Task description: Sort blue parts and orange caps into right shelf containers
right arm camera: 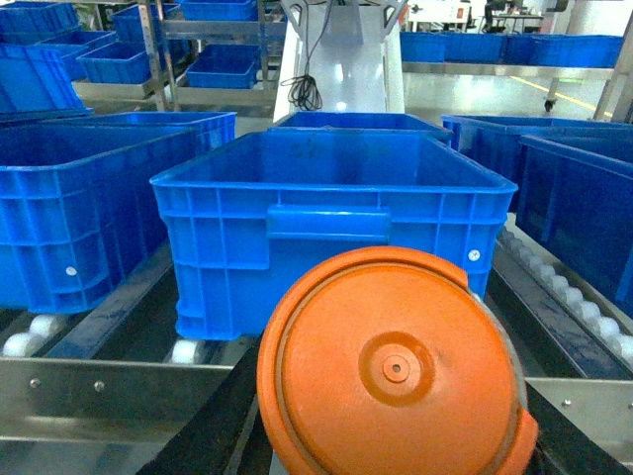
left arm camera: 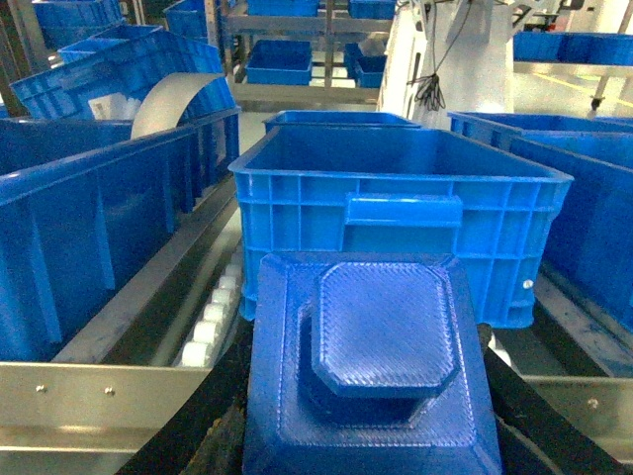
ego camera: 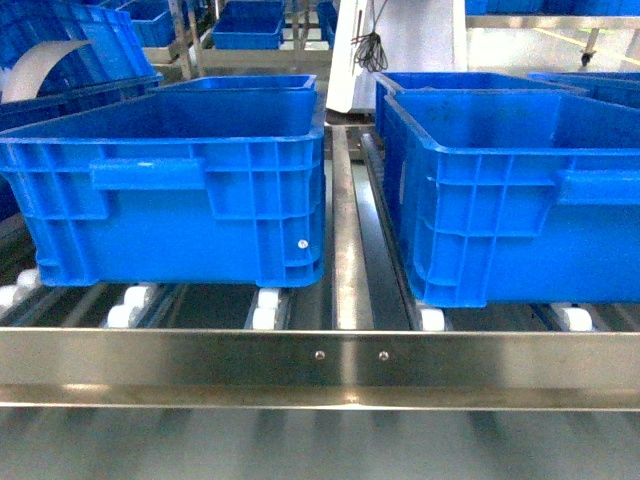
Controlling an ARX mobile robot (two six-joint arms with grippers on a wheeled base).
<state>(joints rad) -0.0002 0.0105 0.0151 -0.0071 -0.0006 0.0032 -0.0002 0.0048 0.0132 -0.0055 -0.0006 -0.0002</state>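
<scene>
Left gripper (left arm camera: 368,435) grips a blue part (left arm camera: 371,366); right gripper (right arm camera: 396,445) grips an orange cap (right arm camera: 394,371). Each should clear its near crate (left arm camera: 396,168) rim before release.

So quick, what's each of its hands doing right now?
Left gripper: closed on the blue part, facing a container.
Right gripper: closed on the orange cap.

No text or label can be read anywhere.
</scene>
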